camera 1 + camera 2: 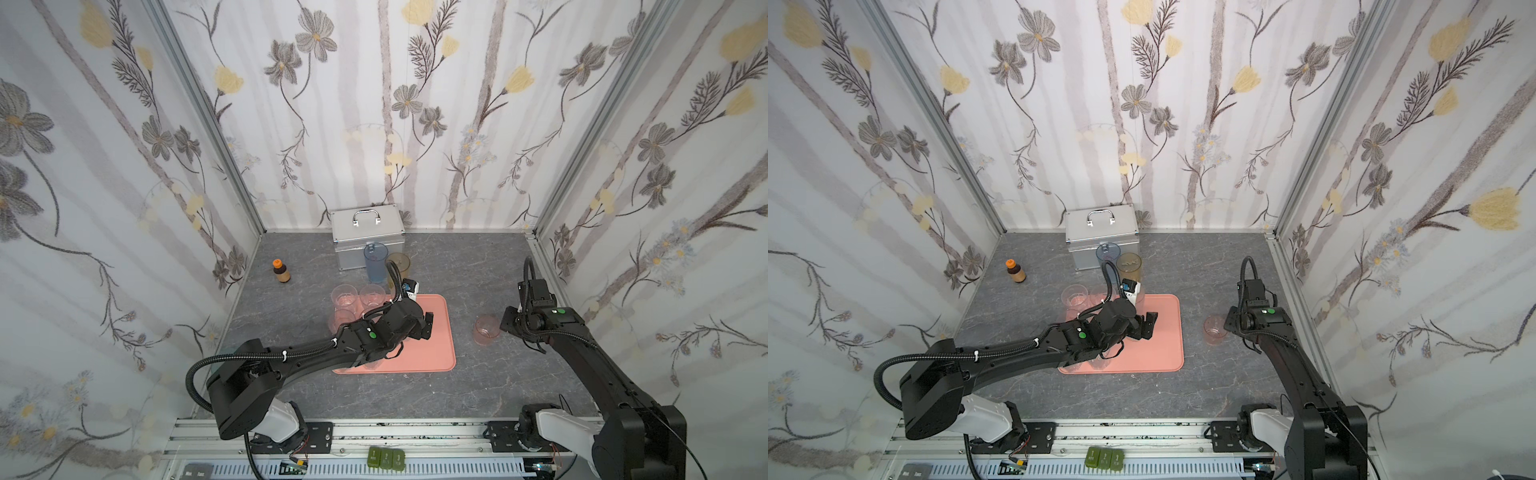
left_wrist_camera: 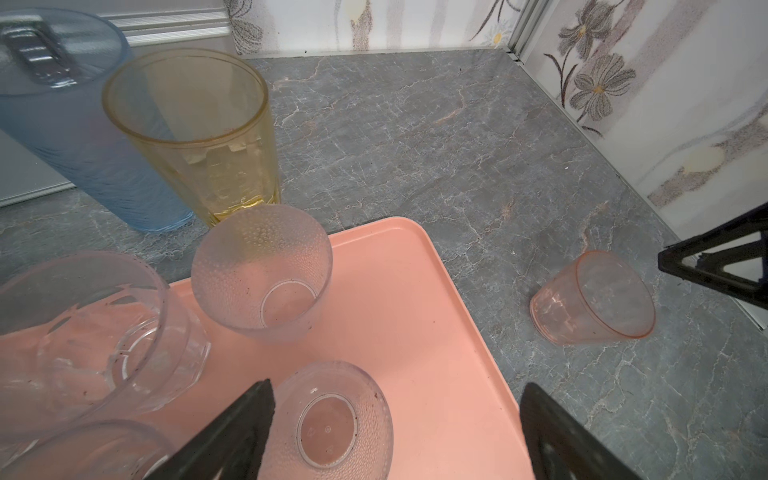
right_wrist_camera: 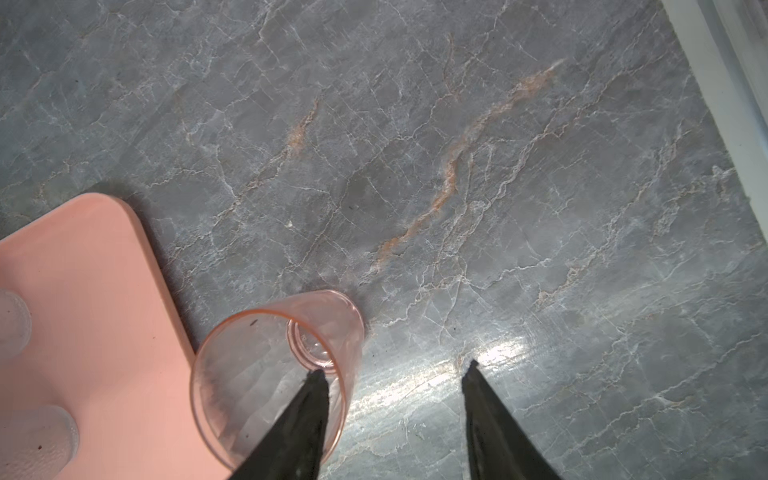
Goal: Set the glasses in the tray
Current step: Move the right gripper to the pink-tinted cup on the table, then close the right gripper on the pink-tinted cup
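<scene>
The salmon-pink tray [image 1: 436, 349] [image 1: 1167, 353] lies mid-table. My left gripper [image 1: 427, 326] [image 2: 395, 386] hangs open over it, a dimpled clear glass [image 2: 332, 419] standing on the tray close to one finger. Another dimpled glass [image 2: 262, 270] and a wide clear glass [image 2: 91, 332] stand on the tray's far-left part. A blue glass [image 1: 376, 262] and an amber glass [image 1: 399, 266] stand behind the tray. The short pink glass [image 1: 487, 330] [image 3: 270, 357] stands upright on the table right of the tray. My right gripper [image 1: 508, 324] [image 3: 395, 368] is open beside it, holding nothing.
A silver metal case [image 1: 368, 237] stands at the back wall, just behind the blue glass. A small brown bottle with an orange cap [image 1: 281, 271] stands at the back left. The flowered side wall runs close behind the right arm.
</scene>
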Controlling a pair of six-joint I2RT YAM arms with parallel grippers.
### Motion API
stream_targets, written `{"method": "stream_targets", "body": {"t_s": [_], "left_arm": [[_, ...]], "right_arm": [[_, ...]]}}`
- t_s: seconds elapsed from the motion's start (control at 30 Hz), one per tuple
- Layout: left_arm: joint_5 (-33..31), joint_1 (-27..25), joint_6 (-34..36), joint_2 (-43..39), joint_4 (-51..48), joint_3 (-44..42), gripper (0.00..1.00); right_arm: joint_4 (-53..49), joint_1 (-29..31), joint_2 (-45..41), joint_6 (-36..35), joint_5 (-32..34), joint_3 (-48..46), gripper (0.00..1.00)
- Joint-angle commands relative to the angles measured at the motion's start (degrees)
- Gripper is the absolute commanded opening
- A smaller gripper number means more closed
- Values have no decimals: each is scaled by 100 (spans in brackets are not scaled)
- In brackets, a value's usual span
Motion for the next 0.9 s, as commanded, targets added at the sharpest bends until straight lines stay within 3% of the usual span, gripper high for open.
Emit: {"method": "stream_targets", "body": {"t_s": [0.0,0.17,0.33,0.57,0.7,0.87], "left_arm": [[-204,-12,33,-30,126,2,95],[-285,-12,67,-82,118,-85,96],[-389,4,161,-145,118,-113,97],[-507,43,194,-323,117,-288,97],[-625,198,302,-602,109,-450,98],[-562,716,248,-1250,109,-872,98]], "right_arm": [[626,-33,82,46,-610,-76,49],[797,-36,174,92,-808,-366,41],[995,-3,259,106,-872,-574,27],[870,405,252,117,-455,-500,10],[419,911,172,141,-25,-166,6],[-248,2102,204,287,443,692,4]]}}
